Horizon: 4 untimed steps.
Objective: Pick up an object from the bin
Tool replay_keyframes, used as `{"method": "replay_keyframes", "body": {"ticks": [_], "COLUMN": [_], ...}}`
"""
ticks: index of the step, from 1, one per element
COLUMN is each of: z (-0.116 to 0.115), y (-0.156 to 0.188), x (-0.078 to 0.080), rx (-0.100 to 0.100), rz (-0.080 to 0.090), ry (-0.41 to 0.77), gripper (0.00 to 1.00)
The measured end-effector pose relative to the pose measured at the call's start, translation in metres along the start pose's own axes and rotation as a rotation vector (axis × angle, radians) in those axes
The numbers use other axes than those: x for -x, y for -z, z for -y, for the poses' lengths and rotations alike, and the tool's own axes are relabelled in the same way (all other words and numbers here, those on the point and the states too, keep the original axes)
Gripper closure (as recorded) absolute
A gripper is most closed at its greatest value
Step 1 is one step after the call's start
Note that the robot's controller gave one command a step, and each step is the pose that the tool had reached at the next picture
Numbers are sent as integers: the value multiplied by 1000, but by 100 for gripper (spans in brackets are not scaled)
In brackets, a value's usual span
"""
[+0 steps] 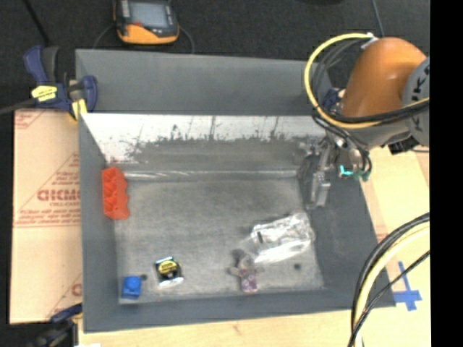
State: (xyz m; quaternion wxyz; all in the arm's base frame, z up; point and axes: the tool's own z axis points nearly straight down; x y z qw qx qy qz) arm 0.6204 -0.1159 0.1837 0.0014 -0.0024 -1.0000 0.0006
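Observation:
My gripper (317, 188) hangs over the right part of the bin, near the back right corner, its fingers pointing down with a small gap and nothing between them. Just below it on the bin floor lies a crumpled clear plastic bag (283, 238). A small purple-grey piece (245, 272) rests at the bag's lower left.
A red ridged block (114, 192) lies against the left wall. A blue cube (132, 287) sits in the front left corner, with a small yellow and black thing in clear wrap (167, 270) beside it. The arm's orange cover is above the right rim.

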Motion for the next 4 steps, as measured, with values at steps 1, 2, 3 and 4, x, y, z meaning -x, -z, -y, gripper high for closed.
{"method": "replay_keyframes", "body": {"ticks": [1, 2, 3, 4], "z": [-4, -40, -38, -23], "y": [-79, -114, -111, 16], "x": [-53, -119, -116, -86], "rx": [-1, 1, -3, -4], "rz": [16, 3, 10, 14], "ry": [246, 375, 377, 407], "gripper": [0, 0, 100, 100]}}
